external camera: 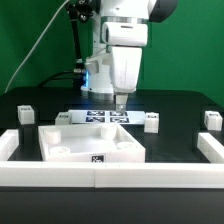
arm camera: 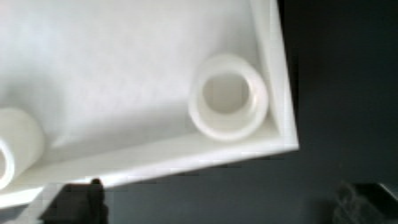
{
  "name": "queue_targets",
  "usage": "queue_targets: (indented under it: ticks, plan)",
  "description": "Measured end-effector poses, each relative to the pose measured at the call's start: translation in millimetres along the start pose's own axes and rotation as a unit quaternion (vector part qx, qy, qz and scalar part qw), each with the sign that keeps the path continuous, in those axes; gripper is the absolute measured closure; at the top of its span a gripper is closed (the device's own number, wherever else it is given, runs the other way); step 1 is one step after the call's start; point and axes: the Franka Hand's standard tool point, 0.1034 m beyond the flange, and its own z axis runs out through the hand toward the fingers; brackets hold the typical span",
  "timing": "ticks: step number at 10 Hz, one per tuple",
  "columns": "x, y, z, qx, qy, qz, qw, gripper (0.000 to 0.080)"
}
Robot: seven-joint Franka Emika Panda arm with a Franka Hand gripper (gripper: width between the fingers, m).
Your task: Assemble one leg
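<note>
Your claw (external camera: 120,101) is released. The wrist view shows the fingertips (arm camera: 75,202) spread wide with nothing between them, just dark tabletop (arm camera: 338,80) and a corner of the white panel below. You're holding nothing.

In the exterior view the claw hangs pointing straight down over the marker board (external camera: 100,117), at the far side of the white panel (external camera: 95,148). As far as I can tell it touches neither.

The wrist view looks onto one panel corner: the raised edge, one round socket (arm camera: 228,95) in full, and a second socket (arm camera: 9,148) cut off by the frame.

The leg (external camera: 152,121) stands upright on the tabletop just beside the marker board's end, on the exterior view's right, clear of the claw. A second leg (external camera: 27,114) stands upright well off on the exterior view's left, and a third leg (external camera: 211,119) stands at the far right. All three are on the tabletop, apart from the panel.

A white rail (external camera: 110,176) runs along the front.
</note>
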Motion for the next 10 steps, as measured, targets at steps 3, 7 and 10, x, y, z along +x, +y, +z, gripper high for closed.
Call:
queue_targets:
  ticks: [3,7,10]
  plan:
    - [-33.3,-5.5,17.0,0.004,0.003,-0.04,0.999,0.015]
    - [-50.3,-15.3,47.2,0.028,0.011,-0.021,0.999,0.015]
    - [-44.9,-20.5,56.9,0.038,0.015,-0.015,0.999,0.015]
